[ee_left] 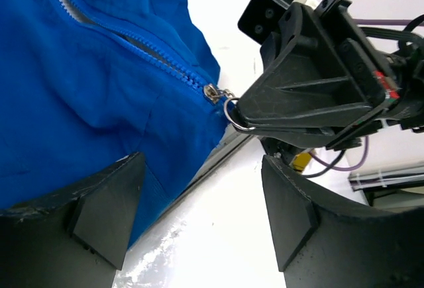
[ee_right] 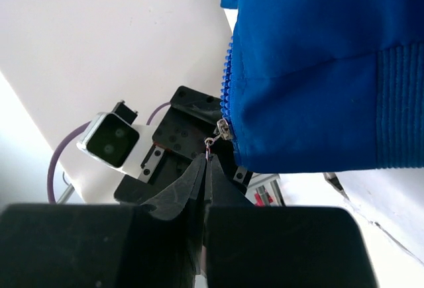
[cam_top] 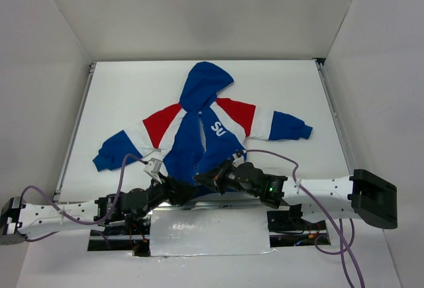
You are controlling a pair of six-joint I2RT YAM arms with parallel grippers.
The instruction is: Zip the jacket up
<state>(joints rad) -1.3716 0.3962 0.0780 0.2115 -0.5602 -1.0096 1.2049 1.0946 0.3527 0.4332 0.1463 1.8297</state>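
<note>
The blue hooded jacket (cam_top: 199, 136) with red and white bands lies flat on the table, hood to the back, its front partly open. My right gripper (ee_right: 207, 161) is shut on the metal ring pull (ee_left: 233, 112) of the zip slider (ee_right: 223, 130) at the jacket's bottom hem; the ring also shows in the right wrist view (ee_right: 209, 144). In the top view this gripper (cam_top: 211, 177) sits at the hem's near edge. My left gripper (ee_left: 199, 215) (cam_top: 173, 189) is open and empty, its left finger (ee_left: 106, 202) beside the blue hem, just left of the right gripper.
White walls close in the table on three sides. A metal rail (cam_top: 73, 129) runs along the left edge and another (cam_top: 334, 122) along the right. A silver foil patch (cam_top: 209, 232) lies between the arm bases. Purple cables (cam_top: 278, 155) loop over the right arm.
</note>
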